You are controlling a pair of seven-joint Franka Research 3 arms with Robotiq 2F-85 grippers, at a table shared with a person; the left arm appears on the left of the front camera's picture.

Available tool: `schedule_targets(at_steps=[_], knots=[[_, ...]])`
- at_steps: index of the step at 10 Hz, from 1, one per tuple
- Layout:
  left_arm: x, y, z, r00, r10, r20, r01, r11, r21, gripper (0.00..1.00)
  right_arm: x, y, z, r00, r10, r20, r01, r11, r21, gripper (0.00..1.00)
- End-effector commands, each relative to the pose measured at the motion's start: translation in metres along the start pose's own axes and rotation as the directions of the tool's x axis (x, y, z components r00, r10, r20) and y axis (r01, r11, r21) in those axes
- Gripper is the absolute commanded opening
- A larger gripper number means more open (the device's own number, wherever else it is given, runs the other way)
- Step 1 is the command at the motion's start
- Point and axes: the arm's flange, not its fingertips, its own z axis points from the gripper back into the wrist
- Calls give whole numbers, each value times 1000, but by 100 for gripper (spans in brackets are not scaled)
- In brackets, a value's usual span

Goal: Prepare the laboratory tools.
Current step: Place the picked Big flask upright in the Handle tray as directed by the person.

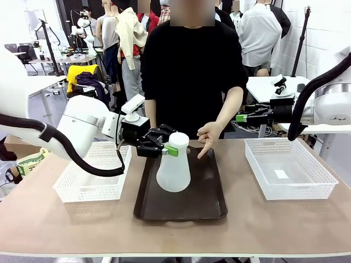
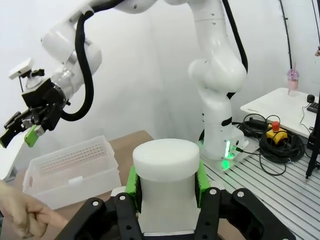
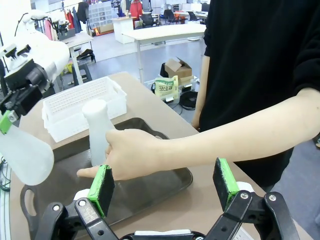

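A translucent white flask is held upright in the air over the dark tray. My left gripper reaches in from the left and is shut on its neck, and the left wrist view shows that neck squeezed between the green pads. In the right wrist view this held flask sits at the left edge, and a second flask stands upright on the tray. My right gripper is open and holds nothing; it hovers at the right.
The person's hand points down at the tray's far right side, and the forearm crosses just beyond my right fingers. One white mesh basket lies left of the tray and another white basket lies to its right.
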Motion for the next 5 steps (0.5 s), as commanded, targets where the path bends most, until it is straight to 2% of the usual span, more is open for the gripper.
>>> schedule_targets(at_steps=[1,5], knots=[[-9,12,2,1000,4,1,-4,1000,-25,0,1,0,0,1000,-1,-18,1,1000,3,100],[-33,19,4,997,55,-49,-56,998,-31,0,1,0,0,1000,-1,-18,1,1000,3,100]])
